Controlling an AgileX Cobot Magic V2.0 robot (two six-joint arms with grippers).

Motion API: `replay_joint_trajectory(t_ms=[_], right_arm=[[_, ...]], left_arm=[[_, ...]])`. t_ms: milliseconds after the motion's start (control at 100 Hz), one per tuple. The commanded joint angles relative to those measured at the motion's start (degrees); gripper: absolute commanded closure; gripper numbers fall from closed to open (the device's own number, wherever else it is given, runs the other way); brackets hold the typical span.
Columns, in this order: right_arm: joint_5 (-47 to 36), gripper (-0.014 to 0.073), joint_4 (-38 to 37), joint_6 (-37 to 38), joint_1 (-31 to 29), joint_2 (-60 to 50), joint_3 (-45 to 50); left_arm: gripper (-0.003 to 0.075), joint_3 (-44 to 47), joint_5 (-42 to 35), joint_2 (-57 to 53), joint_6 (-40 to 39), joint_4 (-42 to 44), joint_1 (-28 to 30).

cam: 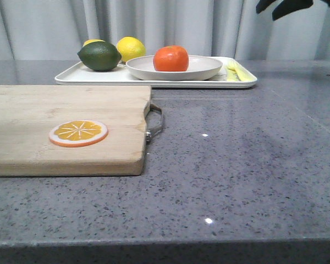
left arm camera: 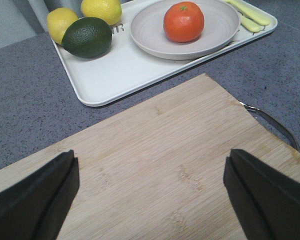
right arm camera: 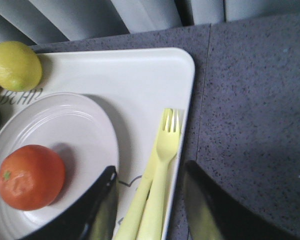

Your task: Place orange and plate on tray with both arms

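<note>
The orange [cam: 170, 58] sits in the off-white plate [cam: 206, 68], and the plate rests on the white tray [cam: 154, 78] at the back of the table. The left wrist view shows the orange [left arm camera: 183, 21], the plate [left arm camera: 152, 35] and the tray [left arm camera: 110, 70] beyond the board. My left gripper [left arm camera: 150, 192] is open and empty over the wooden cutting board [left arm camera: 165, 165]. My right gripper [right arm camera: 150, 205] is open and empty above the tray's right end [right arm camera: 135, 75], next to the plate [right arm camera: 65, 130] and the orange [right arm camera: 30, 176]. Only its dark tip [cam: 286, 6] shows in the front view.
A dark green avocado [cam: 99, 55] and two lemons [cam: 130, 48] lie on the tray's left part. Yellow plastic cutlery [right arm camera: 157, 170] lies along its right rim. The cutting board [cam: 60, 132] with an orange slice disc [cam: 78, 132] and metal handle [cam: 155, 122] fills the front left.
</note>
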Motion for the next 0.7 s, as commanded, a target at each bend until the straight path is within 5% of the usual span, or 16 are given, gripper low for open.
replay_joint_trajectory(t_ms=[0, 300, 690], right_arm=[[-0.68, 0.026, 1.82, -4.53, -0.17, -7.74, -1.57], [-1.49, 0.026, 1.87, -14.74, -0.1, -23.94, 10.83], [-25.19, 0.026, 1.93, -25.3, -0.1, -59.38, 58.59]], left_arm=[[0.0155, -1.56, -4.04, -0.74, -0.4, -1.16, -0.03], [0.0155, -1.56, -5.41, -1.09, -0.4, -2.54, 0.07], [0.0155, 1.11, -9.28, -7.95, -0.4, -2.54, 0.07]])
